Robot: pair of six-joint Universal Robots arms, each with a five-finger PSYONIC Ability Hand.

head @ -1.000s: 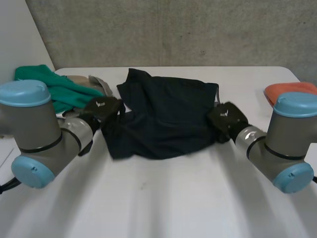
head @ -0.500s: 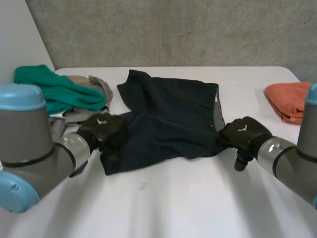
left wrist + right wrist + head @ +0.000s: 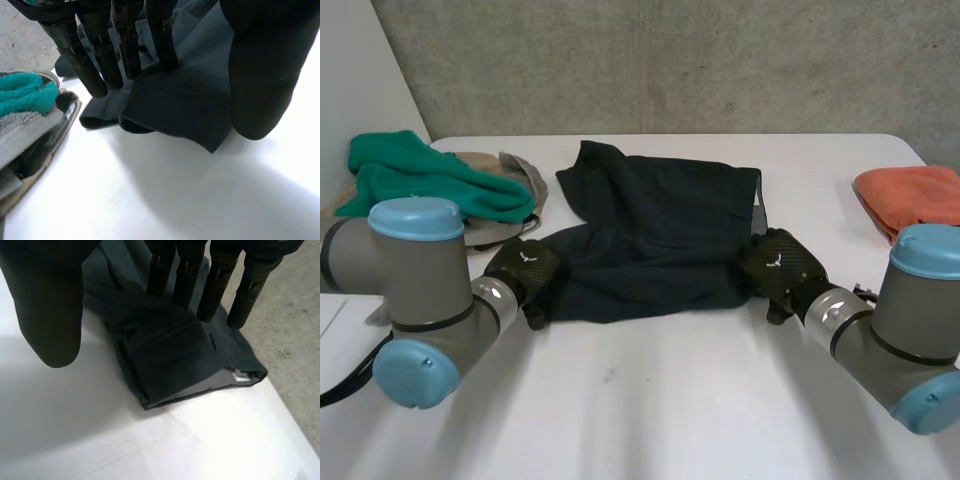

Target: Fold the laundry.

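Observation:
A dark navy garment (image 3: pixel 655 235) lies spread on the middle of the white table (image 3: pixel 650 400). My left hand (image 3: pixel 525 272) rests at its near left corner, my right hand (image 3: pixel 778 268) at its near right edge. In the left wrist view my left hand (image 3: pixel 95 65) holds straight fingers above the garment's corner (image 3: pixel 175 102), thumb held apart, nothing gripped. In the right wrist view my right hand (image 3: pixel 47 305) hovers the same way over a folded edge of the garment (image 3: pixel 165 352), fingers straight and thumb wide.
A green towel (image 3: pixel 430 180) tops a heap of grey and beige cloths (image 3: pixel 505 205) at the back left, close to my left hand; the towel (image 3: pixel 20 95) lies beside its fingers. An orange cloth (image 3: pixel 910 195) lies at the right edge. A concrete wall stands behind.
Both hands pulled the garment's near edge toward the front, then straightened their fingers and let it go. The garment now lies flat and both hands have drawn back slightly.

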